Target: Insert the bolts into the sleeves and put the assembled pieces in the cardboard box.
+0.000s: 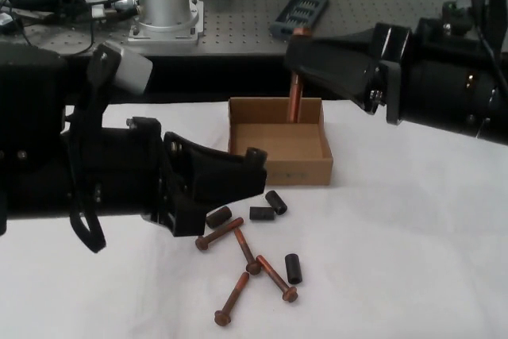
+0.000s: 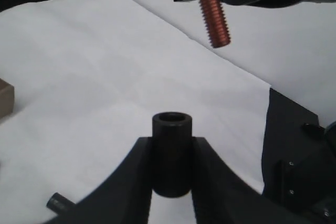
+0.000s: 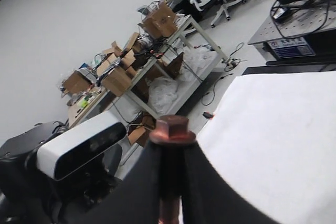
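Black-bodied, the left claw (image 2: 172, 153) is clamped on an upright black sleeve (image 2: 172, 129) whose open bore faces up. In the high view its arm comes in level from the left edge. The claw sits left of centre, just in front of the near left corner of the cardboard box (image 1: 298, 172).

The right claw (image 3: 171, 153) is shut on a copper bolt (image 3: 172, 129), gripped just under its hexagonal head. In the high view this arm reaches in from the upper right and points left. The bolt's threaded shaft (image 1: 294, 97) hangs down in line with the box's far wall. Seen from the left wrist, the bolt's tip (image 2: 212, 17) hangs above the held sleeve and off to one side, not touching it.

On the white-covered table (image 1: 413, 260), in the lower middle of the frame, lie four loose sleeves (image 1: 262, 213) and four loose bolts (image 1: 277, 278).
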Robot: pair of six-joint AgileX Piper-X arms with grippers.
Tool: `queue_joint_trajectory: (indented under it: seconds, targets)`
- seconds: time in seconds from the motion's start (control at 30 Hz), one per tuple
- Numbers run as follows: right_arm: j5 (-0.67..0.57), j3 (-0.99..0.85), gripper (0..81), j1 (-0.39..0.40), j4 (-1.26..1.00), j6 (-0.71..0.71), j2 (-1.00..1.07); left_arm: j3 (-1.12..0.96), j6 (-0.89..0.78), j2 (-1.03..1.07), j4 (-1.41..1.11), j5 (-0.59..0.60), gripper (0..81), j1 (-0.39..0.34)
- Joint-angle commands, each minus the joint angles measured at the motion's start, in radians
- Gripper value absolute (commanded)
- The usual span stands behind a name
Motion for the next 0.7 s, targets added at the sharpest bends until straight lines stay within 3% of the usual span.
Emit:
queue_joint_trajectory:
  seconds: [0.0, 0.67]
  targets:
    - [-0.042, -0.012, 1.7, -0.006, -0.026, 0.014, 0.000, -0.004, -0.016, -0.012, -0.029, 0.069, 0.6, 0.002]
    - [-0.062, -0.012, 1.7, -0.009, -0.024, -0.036, 0.000, -0.004, -0.124, -0.012, -0.107, 0.206, 0.6, 0.002]
